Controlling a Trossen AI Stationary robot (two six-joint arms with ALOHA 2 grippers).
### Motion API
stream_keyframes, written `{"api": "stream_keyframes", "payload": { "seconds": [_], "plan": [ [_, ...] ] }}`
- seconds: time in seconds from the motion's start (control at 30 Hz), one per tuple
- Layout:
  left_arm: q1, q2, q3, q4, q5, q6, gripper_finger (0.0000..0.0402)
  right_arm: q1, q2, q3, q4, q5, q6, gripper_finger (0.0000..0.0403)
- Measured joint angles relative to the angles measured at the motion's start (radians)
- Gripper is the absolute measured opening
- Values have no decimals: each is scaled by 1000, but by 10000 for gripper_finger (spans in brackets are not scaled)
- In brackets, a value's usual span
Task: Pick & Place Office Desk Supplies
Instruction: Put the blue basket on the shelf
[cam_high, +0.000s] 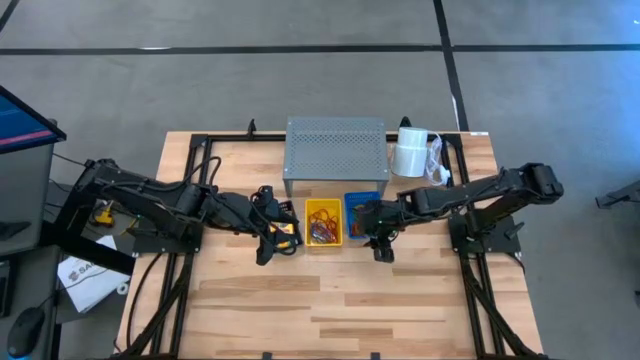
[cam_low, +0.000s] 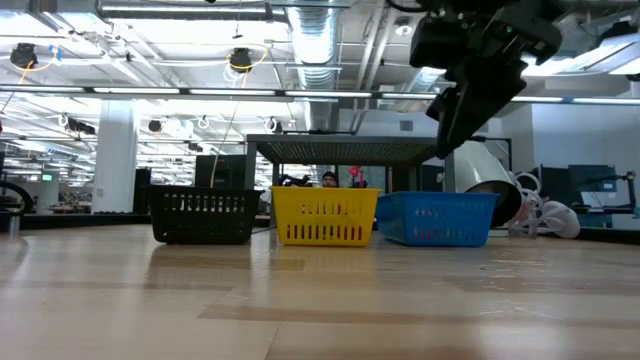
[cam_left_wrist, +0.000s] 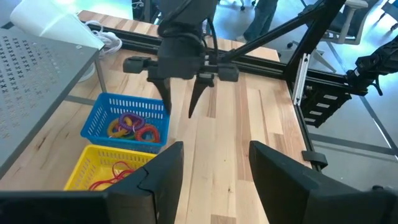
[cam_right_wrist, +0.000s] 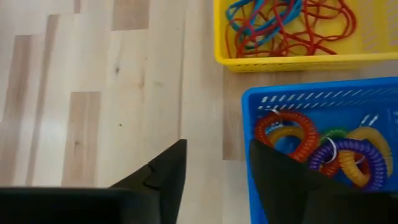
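Both grippers hang empty over the baskets, jaws parted.

The right gripper (cam_left_wrist: 181, 109) hovers at the blue basket's (cam_high: 361, 217) edge, above the table (cam_high: 340, 300); coiled loops (cam_right_wrist: 323, 149) (orange, purple, yellow) lie inside. The yellow basket (cam_high: 323, 222) beside it holds red and blue rubber bands (cam_right_wrist: 286, 22). The left gripper (cam_high: 272, 240) waits over the black basket (cam_low: 204, 215), holding nothing.

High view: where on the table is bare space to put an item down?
The wide wood strip nearer than the baskets is bare. The middle row is crowded: black basket, yellow basket, blue basket, both grippers. Behind stand the metal riser and white roll.
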Motion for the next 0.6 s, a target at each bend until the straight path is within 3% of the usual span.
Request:
{"api": "stream_keyframes", "payload": {
  "seconds": [0.27,0.6],
  "plan": [
    [0,0,0,0,0,0,176,-20,76,0,0,1,9,222],
    [0,0,0,0,0,0,176,-26,175,0,-18,1,27,223]
  ]
}}
